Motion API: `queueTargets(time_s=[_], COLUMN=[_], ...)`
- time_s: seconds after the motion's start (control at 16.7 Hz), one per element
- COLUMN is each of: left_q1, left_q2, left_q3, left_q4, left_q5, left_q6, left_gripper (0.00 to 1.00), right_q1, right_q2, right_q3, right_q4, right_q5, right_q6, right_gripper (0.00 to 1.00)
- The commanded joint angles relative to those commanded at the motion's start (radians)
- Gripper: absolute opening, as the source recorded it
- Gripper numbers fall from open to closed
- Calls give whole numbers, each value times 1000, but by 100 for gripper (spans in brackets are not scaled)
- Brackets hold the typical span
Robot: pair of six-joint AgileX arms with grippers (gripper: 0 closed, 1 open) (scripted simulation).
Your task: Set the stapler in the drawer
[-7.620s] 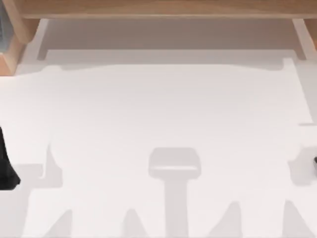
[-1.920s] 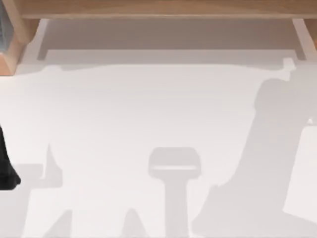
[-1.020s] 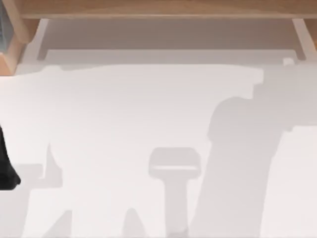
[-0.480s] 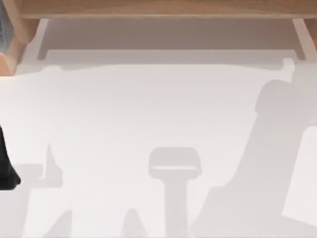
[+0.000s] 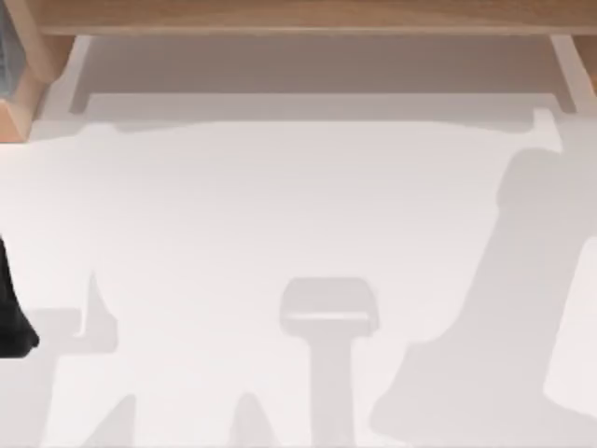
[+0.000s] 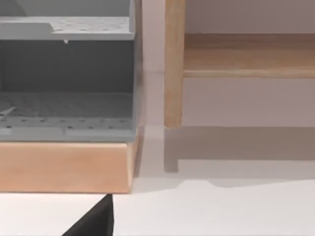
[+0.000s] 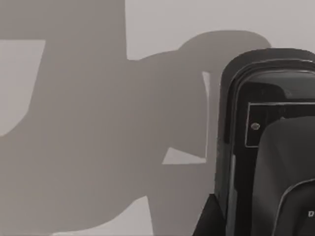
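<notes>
The stapler [image 7: 266, 147], black with a glossy top, lies very close in the right wrist view over the white table. Whether my right gripper touches it cannot be made out. The drawer [image 6: 64, 164] has a light wooden front and a grey perforated inside. It stands open in front of the left wrist camera, and its corner [image 5: 11, 112] shows at the top view's far left. My left arm [image 5: 11, 313] is parked at the table's left edge, and a dark part of my left gripper [image 6: 96, 222] points towards the drawer front.
A wooden shelf frame [image 5: 298, 17] runs along the back of the table, with an upright post [image 6: 174, 64] beside the drawer. The right arm's broad shadow [image 5: 494, 317] lies across the right side of the white table [image 5: 280, 205].
The right arm's shadow swung left towards the table's middle, then back to the right. The dark bit of the right arm at the right edge is gone. The left arm has not moved.
</notes>
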Motion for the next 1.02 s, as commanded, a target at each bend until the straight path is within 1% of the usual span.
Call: queueTargets(time_s=[0.66,0.72,1.02], left_q1=[0,0,0], left_q2=[0,0,0], left_q3=[0,0,0], left_q4=[0,0,0], left_q5=[0,0,0], left_q6=[0,0,0], left_gripper=[100,100,100], right_q1=[0,0,0], right_q2=[0,0,0], right_q3=[0,0,0], right_q4=[0,0,0], right_q5=[0,0,0], right_q6=[0,0,0], right_gripper=[98,100,100])
